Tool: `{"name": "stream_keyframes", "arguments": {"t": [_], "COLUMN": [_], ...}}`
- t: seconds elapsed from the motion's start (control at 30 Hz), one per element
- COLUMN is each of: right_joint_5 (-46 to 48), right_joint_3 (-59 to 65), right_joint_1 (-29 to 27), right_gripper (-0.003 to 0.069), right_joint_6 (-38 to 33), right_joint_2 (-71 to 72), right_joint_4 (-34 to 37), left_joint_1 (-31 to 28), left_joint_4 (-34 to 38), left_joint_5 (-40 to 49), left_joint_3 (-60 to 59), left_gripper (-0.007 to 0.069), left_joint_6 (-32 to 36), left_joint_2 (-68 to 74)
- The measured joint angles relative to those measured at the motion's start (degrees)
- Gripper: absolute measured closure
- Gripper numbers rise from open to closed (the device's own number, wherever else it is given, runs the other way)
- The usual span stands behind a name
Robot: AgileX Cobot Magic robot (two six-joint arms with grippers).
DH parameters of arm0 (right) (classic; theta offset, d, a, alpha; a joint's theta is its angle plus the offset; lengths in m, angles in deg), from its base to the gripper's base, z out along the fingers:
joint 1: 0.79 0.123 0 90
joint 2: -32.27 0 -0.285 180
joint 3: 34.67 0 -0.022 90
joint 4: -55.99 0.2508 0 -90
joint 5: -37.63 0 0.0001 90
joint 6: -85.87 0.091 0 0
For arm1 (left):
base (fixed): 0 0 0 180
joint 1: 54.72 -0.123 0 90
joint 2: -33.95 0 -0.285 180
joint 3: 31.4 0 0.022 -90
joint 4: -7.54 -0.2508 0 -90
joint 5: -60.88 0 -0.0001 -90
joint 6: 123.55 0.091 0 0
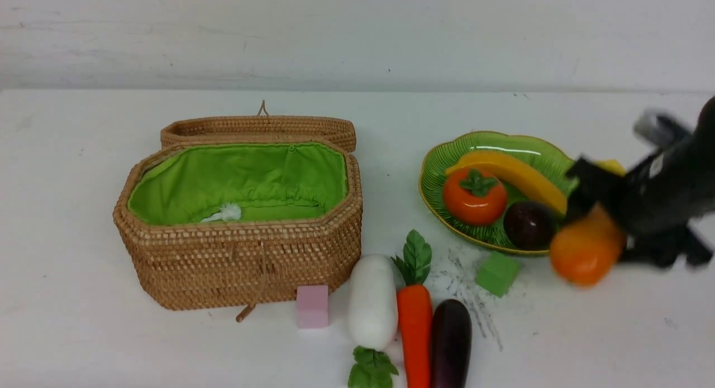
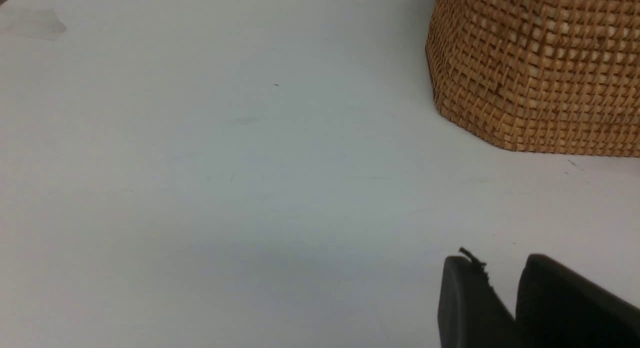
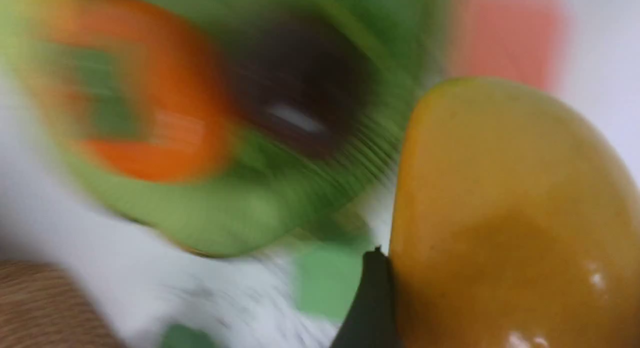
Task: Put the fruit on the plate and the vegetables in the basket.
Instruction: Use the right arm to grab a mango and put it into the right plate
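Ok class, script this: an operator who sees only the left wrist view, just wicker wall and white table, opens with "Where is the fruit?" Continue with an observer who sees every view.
Observer: The banana, persimmon and mangosteen lie on the plate.
Operator: And the mango?
Observer: The right gripper is shut on the mango, at the plate's right edge.
Operator: Any vegetables in the basket?
Observer: None visible inside; radish, carrot and eggplant lie side by side on the table.
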Motion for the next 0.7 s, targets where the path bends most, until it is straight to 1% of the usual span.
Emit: {"name": "stream_keyframes", "arguments": {"t": [0.03,0.1,0.17,0.23,0.33,0.37,0.4,0.43,0.47,0.53,0.7], "right_joint_5": [-1.5,-2.0,-1.1,0.4,3.4,3.9,4.0,4.1,3.2,0.5,-5.6], "right_joint_3": [-2.4,-7.5,-14.7,-19.4,-27.5,-29.6,-30.1,-31.0,-32.1,-32.4,-32.4], "right_joint_1": [0.0,0.0,0.0,0.0,0.0,0.0,0.0,0.0,0.0,0.0,0.1], "right_gripper": [0.0079,0.0079,0.0079,0.0079,0.0079,0.0079,0.0079,0.0079,0.0079,0.0079,0.0079], "right_joint_6": [-4.3,-11.6,-19.6,-25.6,-37.9,-43.1,-44.7,-47.8,-53.0,-55.0,-54.5], "right_joint_2": [0.5,0.3,-1.6,-4.3,-11.1,-14.1,-14.6,-17.0,-20.6,-24.4,-29.8], "right_joint_4": [-2.0,-3.8,-4.7,-5.6,-8.6,-9.7,-9.8,-10.2,-10.6,-10.6,-10.6], "left_joint_1": [0.0,0.0,0.0,0.0,0.0,0.0,0.0,0.0,0.0,0.0,0.0], "left_joint_4": [0.0,0.0,0.0,0.0,0.0,0.0,0.0,0.0,0.0,0.0,0.0], "left_joint_5": [0.0,0.0,0.0,0.0,0.0,0.0,0.0,0.0,0.0,0.0,0.0], "left_joint_3": [0.0,0.0,0.0,0.0,0.0,0.0,0.0,0.0,0.0,0.0,0.0], "left_gripper": [0.0466,0.0463,0.046,0.0459,0.0458,0.0456,0.0456,0.0455,0.0453,0.0451,0.0448], "left_joint_6": [0.0,0.0,0.0,0.0,0.0,0.0,0.0,0.0,0.0,0.0,0.0], "left_joint_2": [0.0,0.0,0.0,0.0,0.0,0.0,0.0,0.0,0.0,0.0,0.0]}}
